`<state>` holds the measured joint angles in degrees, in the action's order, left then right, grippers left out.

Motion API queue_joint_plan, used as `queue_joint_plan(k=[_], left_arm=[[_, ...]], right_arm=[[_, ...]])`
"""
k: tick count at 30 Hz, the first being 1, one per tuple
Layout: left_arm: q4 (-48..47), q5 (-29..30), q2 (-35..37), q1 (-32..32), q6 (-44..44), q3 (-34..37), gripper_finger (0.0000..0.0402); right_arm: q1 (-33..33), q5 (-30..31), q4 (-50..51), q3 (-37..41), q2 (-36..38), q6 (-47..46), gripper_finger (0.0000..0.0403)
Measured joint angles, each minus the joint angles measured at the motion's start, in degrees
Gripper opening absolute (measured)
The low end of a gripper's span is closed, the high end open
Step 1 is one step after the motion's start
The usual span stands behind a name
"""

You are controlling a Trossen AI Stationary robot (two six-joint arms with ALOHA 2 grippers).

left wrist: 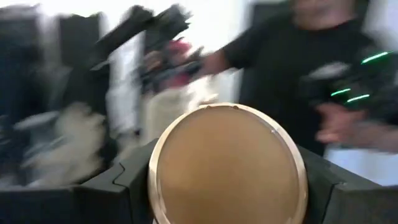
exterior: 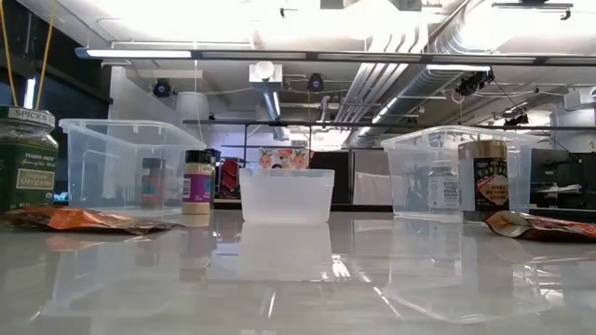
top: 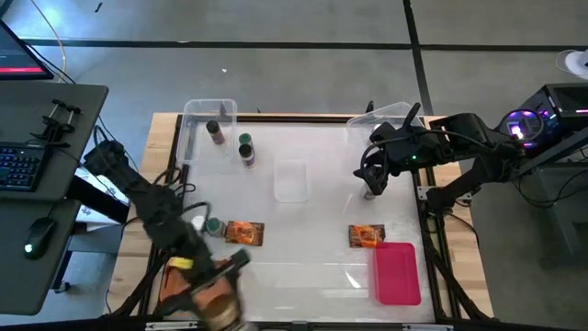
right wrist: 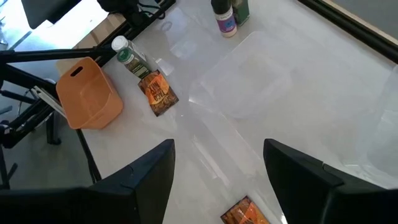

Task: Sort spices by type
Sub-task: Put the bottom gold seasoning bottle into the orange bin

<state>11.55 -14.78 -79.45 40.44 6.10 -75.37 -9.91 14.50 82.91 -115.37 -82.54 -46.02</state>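
Your left gripper (left wrist: 227, 186) pinches a tan-lidded jar (left wrist: 227, 165) over the orange tray (top: 197, 290), off the table's (top: 303, 276) front-left corner. Beside that tray lie a green-lidded jar (top: 213, 225) and a foil packet (top: 244, 233). Your right gripper (right wrist: 217, 168) hangs spread above the table.

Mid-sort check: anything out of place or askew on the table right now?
The orange tray seems to sit partly off the white table at its left edge, under the left arm. The left claw grips what looks like a tan-lidded jar. The right claw hovers open. No spills visible.
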Motion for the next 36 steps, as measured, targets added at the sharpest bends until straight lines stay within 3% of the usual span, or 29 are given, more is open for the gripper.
queue_joint_plan(k=[6,14,17,23,28,31,36], left_arm=[[18.8,-1.0,0.7,7.0,-1.5,4.5,0.0238],[17.4,5.8,0.7,11.1,-3.8,4.6,0.0238],[6.4,10.6,2.9,10.8,3.4,4.6,0.0238],[-36.2,31.6,9.8,9.2,23.4,4.5,0.0238],[-64.0,34.5,9.3,10.5,45.5,4.6,0.0238],[-68.3,33.8,6.3,13.3,51.8,4.6,0.0238],[-68.6,33.5,-1.3,19.4,50.1,4.6,0.0238]], right_arm=[[0.0,0.0,0.0,0.0,0.0,0.0,0.024],[0.0,0.1,-0.3,0.0,0.0,-0.5,0.024],[0.0,0.1,-0.4,0.0,0.0,-0.8,0.024],[0.0,0.6,-0.4,0.0,0.0,-2.1,0.024],[0.0,1.9,-0.4,0.0,0.0,-3.2,0.024],[0.0,1.9,-0.4,0.0,0.0,-3.1,0.024],[0.0,3.5,-0.4,0.0,0.0,-2.8,0.024]])
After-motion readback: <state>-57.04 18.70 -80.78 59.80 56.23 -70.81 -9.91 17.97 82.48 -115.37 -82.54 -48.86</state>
